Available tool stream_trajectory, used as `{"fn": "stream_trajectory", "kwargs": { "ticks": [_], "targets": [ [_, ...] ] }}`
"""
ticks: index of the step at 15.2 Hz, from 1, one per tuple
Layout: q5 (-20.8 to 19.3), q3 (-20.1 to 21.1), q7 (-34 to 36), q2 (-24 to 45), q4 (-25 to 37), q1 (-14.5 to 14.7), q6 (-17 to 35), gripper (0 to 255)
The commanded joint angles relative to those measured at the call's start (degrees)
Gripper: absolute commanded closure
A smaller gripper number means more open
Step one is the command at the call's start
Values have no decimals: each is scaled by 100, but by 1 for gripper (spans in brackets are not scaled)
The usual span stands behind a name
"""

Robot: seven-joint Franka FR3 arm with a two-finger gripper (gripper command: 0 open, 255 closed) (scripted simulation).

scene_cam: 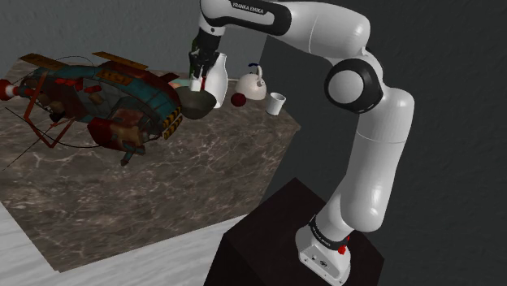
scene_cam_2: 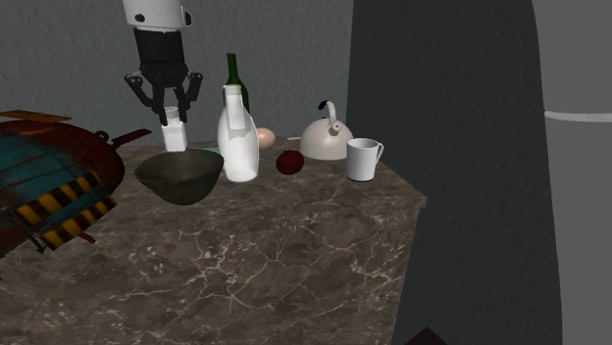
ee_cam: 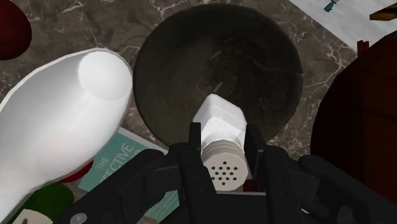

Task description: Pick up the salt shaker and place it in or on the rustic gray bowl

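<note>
The salt shaker [ee_cam: 222, 143] is a small white block with a perforated top, and my gripper [ee_cam: 222, 137] is shut on it, one black finger pressed on each side. It hangs upright over the dark gray bowl [ee_cam: 191, 57]. In the second exterior view the gripper [scene_cam_2: 169, 110] comes straight down and the shaker [scene_cam_2: 175, 132] has its base about level with the rim of the bowl [scene_cam_2: 178, 176]. In the shoulder view the gripper [scene_cam: 197, 75] is above the bowl [scene_cam: 199, 102].
A tall white bottle [scene_cam_2: 237, 137] stands right beside the bowl, with a green bottle [scene_cam_2: 233, 71] behind it. A dark red apple [scene_cam_2: 288, 162], a white kettle [scene_cam_2: 327, 137] and a white mug [scene_cam_2: 363, 159] sit near the marble table's corner. A large rusty spaceship model [scene_cam: 106, 97] flanks the bowl. A teal book [ee_cam: 118, 162] lies behind the bowl.
</note>
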Motion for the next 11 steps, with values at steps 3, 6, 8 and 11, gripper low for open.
{"fn": "stream_trajectory", "kwargs": {
  "ticks": [3,6,8,11],
  "targets": [
    [-1,2,-3,-19,-336,8,320,255],
    [-1,3,-4,-25,-423,10,402,255],
    [-1,3,-4,-24,-422,10,401,255],
    [-1,3,-4,-24,-422,10,401,255]
  ]
}}
